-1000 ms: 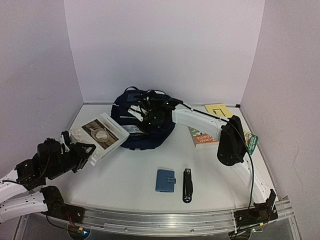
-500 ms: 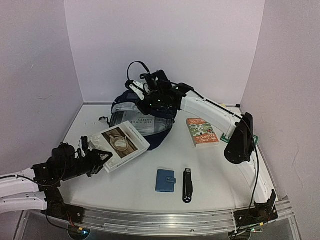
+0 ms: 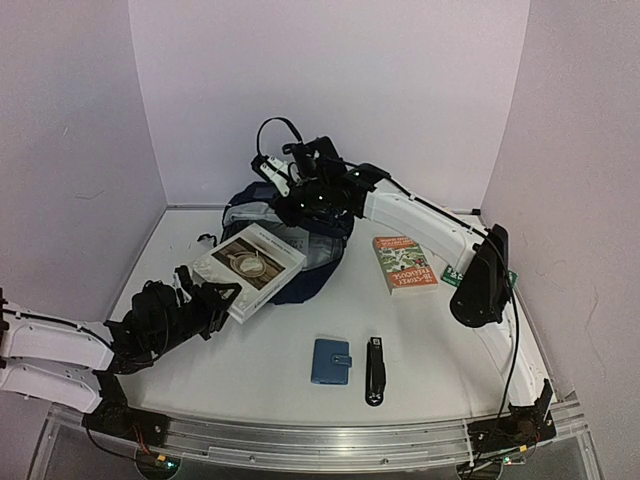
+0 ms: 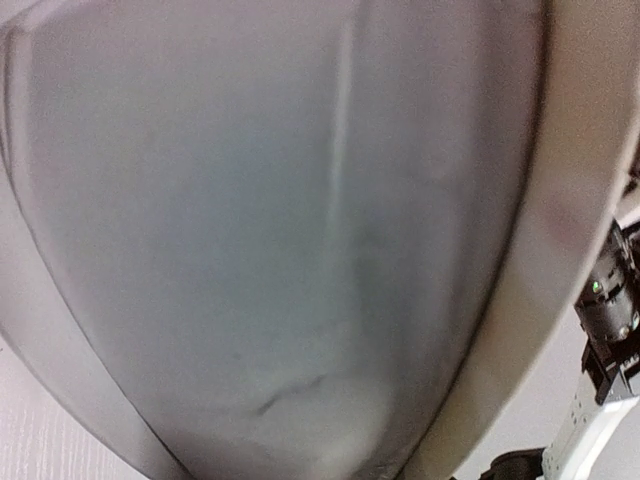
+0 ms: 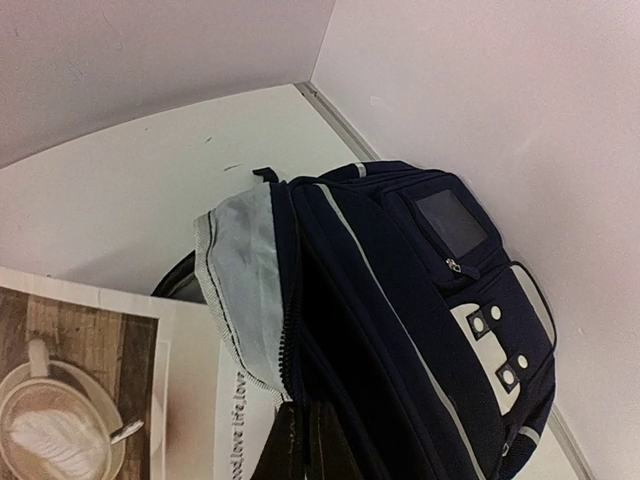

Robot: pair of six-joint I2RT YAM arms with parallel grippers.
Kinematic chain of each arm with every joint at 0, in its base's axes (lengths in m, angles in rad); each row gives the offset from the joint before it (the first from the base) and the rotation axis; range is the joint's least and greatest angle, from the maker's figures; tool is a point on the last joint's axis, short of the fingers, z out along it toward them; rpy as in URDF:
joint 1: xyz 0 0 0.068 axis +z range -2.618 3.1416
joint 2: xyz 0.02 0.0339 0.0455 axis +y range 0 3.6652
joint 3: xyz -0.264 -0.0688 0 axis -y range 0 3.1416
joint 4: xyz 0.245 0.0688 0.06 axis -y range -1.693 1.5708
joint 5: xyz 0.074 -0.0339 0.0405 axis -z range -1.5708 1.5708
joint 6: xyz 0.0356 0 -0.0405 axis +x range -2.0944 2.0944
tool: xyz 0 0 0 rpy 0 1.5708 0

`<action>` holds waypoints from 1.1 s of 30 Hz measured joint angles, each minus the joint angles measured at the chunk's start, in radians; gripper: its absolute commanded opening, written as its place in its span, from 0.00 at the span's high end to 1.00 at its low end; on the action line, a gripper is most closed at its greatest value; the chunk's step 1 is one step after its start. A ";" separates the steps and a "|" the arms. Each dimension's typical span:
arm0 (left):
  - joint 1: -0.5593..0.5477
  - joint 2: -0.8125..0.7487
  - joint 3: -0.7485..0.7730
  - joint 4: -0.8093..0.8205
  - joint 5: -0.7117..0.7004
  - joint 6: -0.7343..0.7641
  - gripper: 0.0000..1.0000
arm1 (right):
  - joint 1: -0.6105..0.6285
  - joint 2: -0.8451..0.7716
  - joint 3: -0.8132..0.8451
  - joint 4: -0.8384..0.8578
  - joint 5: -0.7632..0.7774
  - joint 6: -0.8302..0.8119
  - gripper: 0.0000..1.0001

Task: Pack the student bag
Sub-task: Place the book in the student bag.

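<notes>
The student bag point(image 3: 318, 262), dark navy with thin white stripes, lies at the back middle of the table. My right gripper point(image 3: 300, 195) is shut on the edge of its opening and holds the flap up. In the right wrist view my right gripper point(image 5: 312, 432) pinches the zip edge of the student bag point(image 5: 400, 290), and the pale grey lining point(image 5: 240, 280) shows. My left gripper point(image 3: 215, 298) is shut on a white book point(image 3: 250, 262) with a coffee-cup cover, whose far end lies at the bag's mouth. The book point(image 5: 80, 400) also shows under the flap. The book's underside point(image 4: 280, 220) fills the left wrist view.
An orange and green book point(image 3: 404, 263) lies right of the bag. A light-blue snap wallet point(image 3: 331, 362) and a black stapler-like tool point(image 3: 375, 370) lie near the front middle. A small green item point(image 3: 452, 272) sits by the right arm. Walls close in the back and sides.
My left arm has carried the book forward and to the right, up to the bag's mouth. My right gripper raised the bag's flap a second ago and has held it since.
</notes>
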 measured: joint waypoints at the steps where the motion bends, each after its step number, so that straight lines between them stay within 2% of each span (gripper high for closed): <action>1: 0.000 0.025 0.004 0.021 -0.027 -0.014 0.91 | 0.000 -0.002 0.000 0.000 -0.005 0.003 1.00; 9: 0.002 0.226 0.093 0.166 -0.184 -0.085 0.91 | 0.000 -0.026 0.000 -0.015 -0.105 0.044 1.00; 18: 0.009 0.550 0.270 0.309 -0.246 -0.132 0.86 | -0.002 -0.046 0.000 -0.052 -0.237 0.061 1.00; 27: 0.045 0.740 0.446 0.330 -0.268 -0.154 0.85 | -0.006 -0.052 0.000 -0.111 -0.397 0.089 1.00; 31: 0.080 0.819 0.513 0.353 -0.244 -0.168 0.76 | -0.006 -0.075 -0.027 -0.124 -0.450 0.092 1.00; 33: 0.101 0.842 0.532 0.366 -0.227 -0.169 0.67 | -0.006 -0.094 -0.051 -0.130 -0.464 0.092 1.00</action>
